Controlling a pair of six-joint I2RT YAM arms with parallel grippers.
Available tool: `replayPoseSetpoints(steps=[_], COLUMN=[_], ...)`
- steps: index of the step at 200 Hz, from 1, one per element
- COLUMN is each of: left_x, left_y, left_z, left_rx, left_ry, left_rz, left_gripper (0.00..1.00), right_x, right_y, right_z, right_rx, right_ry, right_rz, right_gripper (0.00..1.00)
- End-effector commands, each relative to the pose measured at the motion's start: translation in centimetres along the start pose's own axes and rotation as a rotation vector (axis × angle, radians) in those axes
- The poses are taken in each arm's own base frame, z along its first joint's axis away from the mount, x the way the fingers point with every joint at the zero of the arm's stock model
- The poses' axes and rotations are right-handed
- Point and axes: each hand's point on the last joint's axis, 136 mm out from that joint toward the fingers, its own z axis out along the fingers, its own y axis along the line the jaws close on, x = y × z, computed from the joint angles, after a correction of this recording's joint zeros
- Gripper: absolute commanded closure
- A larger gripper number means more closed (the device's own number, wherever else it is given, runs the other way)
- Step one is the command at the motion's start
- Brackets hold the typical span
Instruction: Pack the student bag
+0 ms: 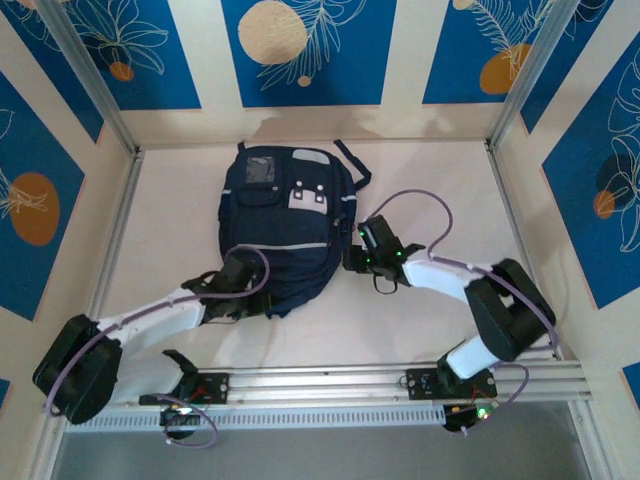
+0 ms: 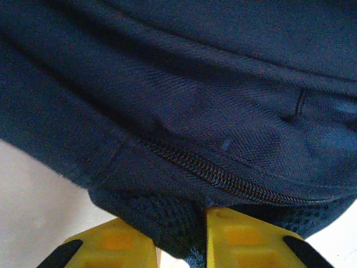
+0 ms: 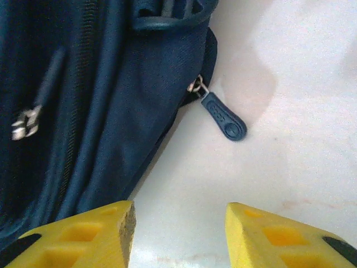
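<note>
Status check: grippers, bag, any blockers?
Left gripper pinching student bag mesh at its near edge. Right gripper open, empty, beside bag's right side. Zipper pull lies ahead on table. No obstruction seen.

A pale surface [image 1: 420, 330] is bordered by walls of cream and blue panels [image 1: 340, 75] printed with white leaf outlines and orange or cream discs. Metal posts [image 1: 90, 80] slant up at the back corners. An aluminium rail [image 1: 330, 382] runs along the near edge.

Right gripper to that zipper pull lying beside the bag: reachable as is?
Probably yes. The right gripper is open and empty, and bare table lies between it and the zipper pull beside the student bag.
</note>
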Motion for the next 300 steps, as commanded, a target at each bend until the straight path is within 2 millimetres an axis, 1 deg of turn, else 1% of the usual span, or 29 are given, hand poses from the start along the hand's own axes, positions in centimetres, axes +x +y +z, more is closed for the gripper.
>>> replayPoseSetpoints(steps=[1,23,51,87,101,107,113,115,117,118,124,127,128,130,142,157,174,183,193,201,217,225,233,241,252,263,286,292,300], left_x=[0.9,2.2,4.1,6.1,6.1,5.8,5.3,5.2,4.9,4.8,4.0,3.5,3.4,2.9,0.4,-3.1,-7.8,-9.9,-11.8,-12.9,-13.5,-13.1,-14.4,-15.7,-16.8,-17.3,-18.3,-19.1,-20.0], left_y=[-2.5,-5.1,-7.2,-7.1,-6.5,-6.3,-6.5,-6.5,-6.6,-6.7,-6.8,-7.0,-7.0,-7.2,-7.8,-8.1,-7.5,-7.2,-7.2,-7.4,-7.8,-7.0,-3.7,-0.3,2.9,4.8,7.8,8.7,9.4], left_z=[0.6,1.1,1.6,1.8,1.3,0.8,0.1,-0.1,-0.5,-0.6,-1.6,-2.2,-2.5,-3.0,-6.1,-10.2,-15.0,-17.2,-19.2,-20.0,-18.7,-17.5,-16.4,-14.6,-12.2,-10.8,-8.0,-8.2,-8.4], left_rx=[0.045,0.073,0.057,-0.002,-0.005,-0.003,0.012,0.016,0.02,0.023,0.031,0.036,0.039,0.044,0.052,0.02,-0.101,-0.175,-0.248,-0.288,-0.271,-0.229,-0.272,-0.362,-0.431,-0.473,-0.499,-0.54,-0.56], left_ry=[0.045,0.085,0.141,0.183,0.16,0.136,0.1,0.089,0.071,0.062,0.012,-0.018,-0.03,-0.056,-0.204,-0.399,-0.663,-0.807,-0.961,-1.068,-1.249,-1.322,-1.313,-1.213,-1.095,-1.053,-0.94,-0.953,-0.971], left_rz=[0.137,0.277,0.436,0.506,0.496,0.499,0.504,0.505,0.506,0.507,0.51,0.51,0.51,0.507,0.497,0.494,0.469,0.485,0.52,0.582,0.781,0.871,0.77,0.677,0.62,0.59,0.555,0.529,0.49], left_gripper=[0.79,0.79,0.79,0.78,0.68,0.61,0.52,0.49,0.45,0.43,0.29,0.08,0.04,0.01,0.0,0.0,0.0,0.0,0.0,0.0,0.0,0.0,0.0,0.0,0.0,0.0,0.0,0.0,0.0], right_x=[-0.1,-0.3,-0.5,-0.6,-0.8,-0.9,-1.1,-1.1,-1.3,-1.3,-1.6,-1.8,-1.8,-2.0,-2.9,-4.1,-6.1,-7.2,-8.3,-8.9,-10.0,-10.5,-10.9,-11.1,-11.0,-10.8,-10.1,-9.8,-10.4], right_y=[-1.9,-2.0,-1.7,-1.0,-0.9,-0.8,-0.7,-0.7,-0.7,-0.7,-0.8,-0.8,-0.8,-0.8,-0.6,0.6,-0.4,-0.3,0.2,0.3,-1.1,-2.5,-4.3,-6.6,-9.6,-11.7,-14.6,-15.4,-16.2], right_z=[-2.2,-4.2,-6.3,-8.4,-9.1,-9.3,-9.6,-9.7,-9.9,-10.0,-10.5,-10.7,-10.8,-11.0,-12.3,-14.0,-15.6,-16.2,-16.9,-17.1,-16.4,-15.6,-14.7,-13.6,-12.2,-10.9,-8.0,-7.5,-7.7], right_rx=[0.074,0.055,0.011,-0.046,-0.059,-0.063,-0.066,-0.066,-0.068,-0.067,-0.064,-0.063,-0.061,-0.06,-0.072,-0.146,-0.129,-0.133,-0.14,-0.117,0.002,0.078,0.15,0.212,0.271,0.297,0.264,0.249,0.233], right_ry=[-0.063,-0.114,-0.159,-0.2,-0.224,-0.233,-0.244,-0.249,-0.255,-0.258,-0.278,-0.288,-0.293,-0.302,-0.351,-0.404,-0.501,-0.575,-0.669,-0.735,-0.824,-0.83,-0.823,-0.802,-0.76,-0.721,-0.672,-0.671,-0.695], right_rz=[0.024,0.03,0.042,0.043,0.013,-0.009,-0.026,-0.031,-0.034,-0.035,-0.039,-0.042,-0.043,-0.045,-0.082,-0.137,-0.057,-0.081,-0.171,-0.25,-0.377,-0.396,-0.377,-0.31,-0.209,-0.169,-0.145,-0.108,-0.07], right_gripper=[0.54,0.54,0.55,0.54,0.47,0.37,0.24,0.17,0.05,0.02,0.01,0.01,0.01,0.01,0.01,0.01,0.01,0.01,0.01,0.01,0.01,0.01,0.01,0.01,0.01,0.01,0.01,0.01,0.01])
